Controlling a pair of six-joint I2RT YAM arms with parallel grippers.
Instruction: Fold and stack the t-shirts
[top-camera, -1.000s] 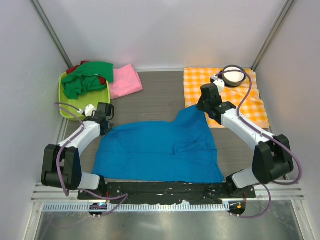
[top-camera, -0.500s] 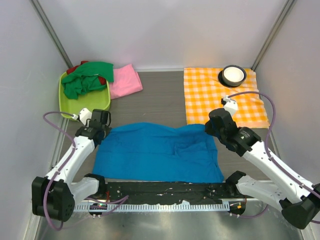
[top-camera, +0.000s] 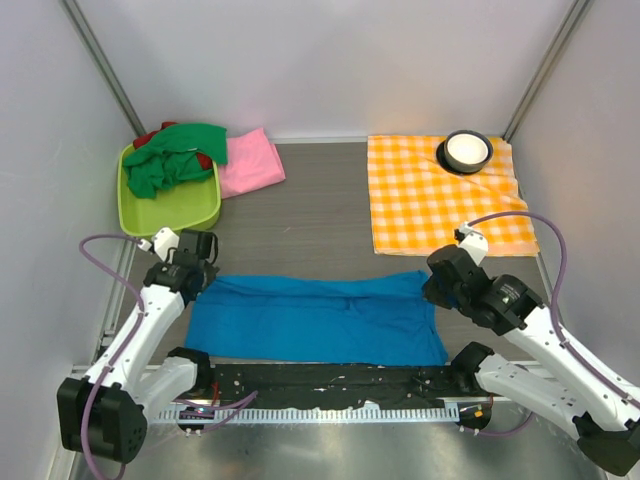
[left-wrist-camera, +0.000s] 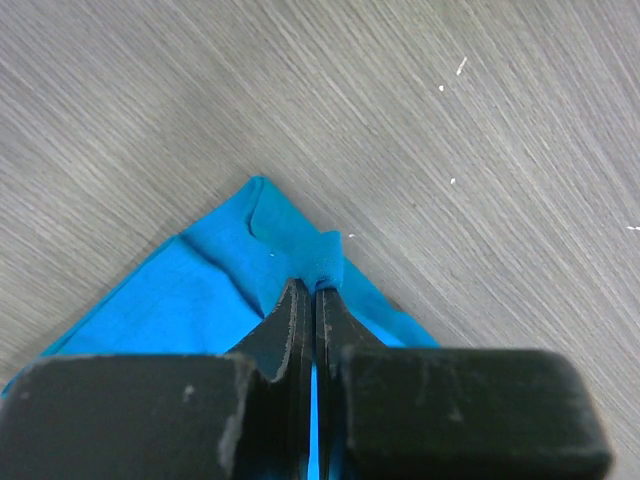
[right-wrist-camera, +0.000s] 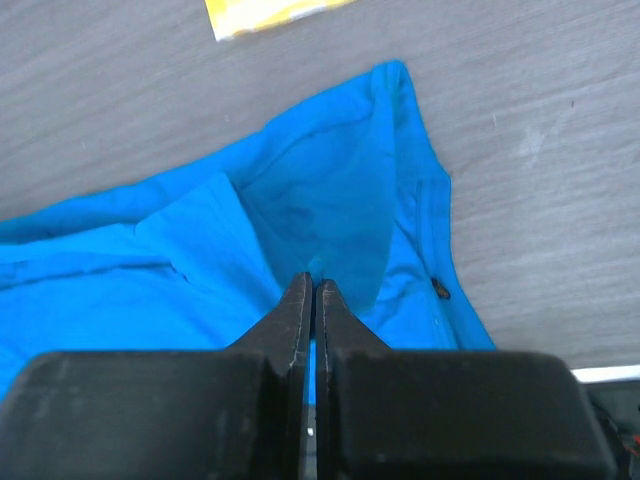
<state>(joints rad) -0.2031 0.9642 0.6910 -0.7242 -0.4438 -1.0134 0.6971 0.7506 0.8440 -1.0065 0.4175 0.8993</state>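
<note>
A bright blue t-shirt (top-camera: 320, 320) lies folded over into a wide band across the near part of the table. My left gripper (top-camera: 196, 281) is shut on its far left corner (left-wrist-camera: 322, 265), the cloth pinched between the fingertips. My right gripper (top-camera: 432, 288) is shut on the far right edge of the blue t-shirt (right-wrist-camera: 330, 215). A green t-shirt (top-camera: 175, 155) is heaped in the lime bin (top-camera: 170, 213), with a bit of red t-shirt (top-camera: 146, 138) under it. A pink t-shirt (top-camera: 250, 163) lies folded beside the bin.
An orange-and-white checked cloth (top-camera: 440, 200) covers the far right of the table, with a dark bowl (top-camera: 467, 151) on its far corner. A black rail (top-camera: 330, 378) runs along the near edge. White walls close in both sides.
Both grippers have pulled the blue t-shirt's far edge toward the near side, folding it over itself into a narrower band. The right arm has swung down from the checked cloth.
</note>
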